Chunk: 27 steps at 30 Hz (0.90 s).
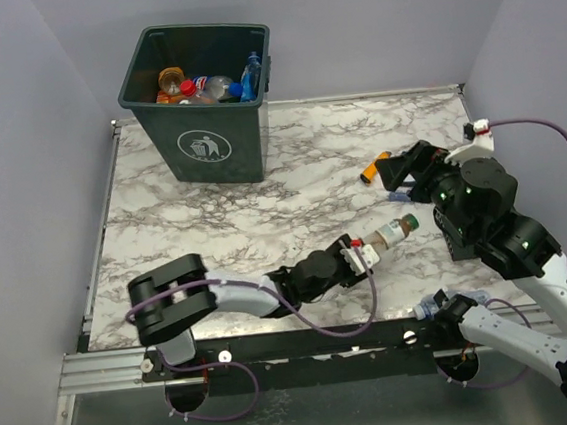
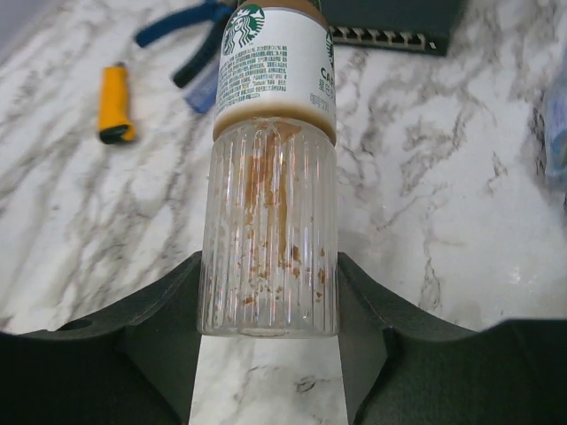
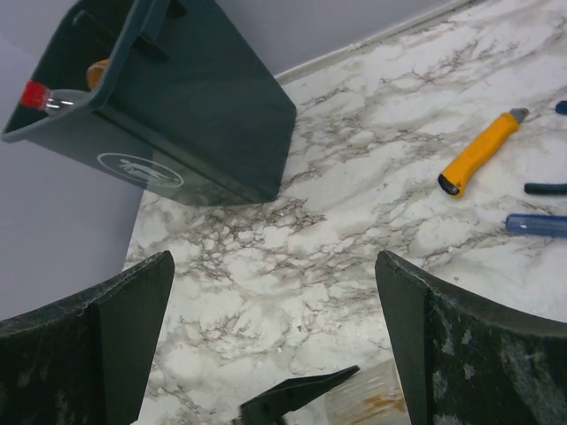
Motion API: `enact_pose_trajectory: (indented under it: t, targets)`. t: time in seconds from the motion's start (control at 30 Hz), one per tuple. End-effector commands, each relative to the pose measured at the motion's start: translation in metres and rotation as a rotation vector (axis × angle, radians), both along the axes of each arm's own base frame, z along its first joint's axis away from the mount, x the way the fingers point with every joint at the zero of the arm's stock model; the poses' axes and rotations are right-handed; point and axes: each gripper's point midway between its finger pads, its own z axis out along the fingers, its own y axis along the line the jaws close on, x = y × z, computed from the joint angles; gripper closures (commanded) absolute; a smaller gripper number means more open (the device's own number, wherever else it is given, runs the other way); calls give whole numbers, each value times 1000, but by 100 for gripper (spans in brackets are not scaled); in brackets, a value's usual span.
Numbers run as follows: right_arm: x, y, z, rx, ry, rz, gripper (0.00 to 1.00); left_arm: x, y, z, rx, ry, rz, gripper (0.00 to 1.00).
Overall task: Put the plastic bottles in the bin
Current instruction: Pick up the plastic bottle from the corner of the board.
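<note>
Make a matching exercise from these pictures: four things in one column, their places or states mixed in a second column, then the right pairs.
1 ribbed bottle
2 bin
3 yellow knife
4 right gripper

a open, empty
b on the table beside the pliers
c between the fingers of the left gripper
d far left of table, bottles inside

Pairs: 1-c, 2-d, 3-b, 4-a

Orange cutter-like tool (image 2: 113, 104) lay flat on marble table (image 2: 461, 204), ahead-left of left gripper (image 2: 268, 301). Blue-handled pliers (image 2: 182, 31) lay further ahead, near it, not touching, handles spread. Both sat ahead-right of right gripper (image 3: 275, 310), well apart from it.
</note>
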Motion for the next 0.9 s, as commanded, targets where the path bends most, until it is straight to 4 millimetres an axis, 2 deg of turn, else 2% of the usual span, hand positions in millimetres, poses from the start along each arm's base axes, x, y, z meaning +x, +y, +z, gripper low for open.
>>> enact_pose_trajectory:
  t: [0.0, 0.1, 0.23, 0.37, 0.47, 0.6, 0.67, 0.77, 0.87]
  targets:
    - [6, 20, 35, -9, -81, 99, 0, 18, 47, 86, -242, -46, 204, 83]
    - [9, 30, 50, 6, -108, 138, 0, 20, 81, 123, -341, -51, 257, 85]
    - [2, 41, 78, 52, -214, 216, 0, 33, 129, 175, -514, -29, 335, 86]
    - [-14, 48, 93, 106, -329, 296, 0, 40, 160, 217, -682, 6, 344, 87]
    - [-20, 67, 88, 134, -364, 400, 0, 37, 166, 241, -769, 25, 314, 87]
    - [-22, 116, 88, 170, -384, 642, 0, 22, 152, 265, -815, 52, 191, 87]
    - [-24, 135, 95, 211, -397, 737, 0, 17, 146, 275, -837, 68, 148, 87]
    - [-19, 149, 99, 238, -409, 790, 0, 14, 143, 284, -858, 72, 124, 87]
    - [-12, 160, 95, 240, -377, 827, 0, 14, 146, 291, -877, 68, 125, 87]
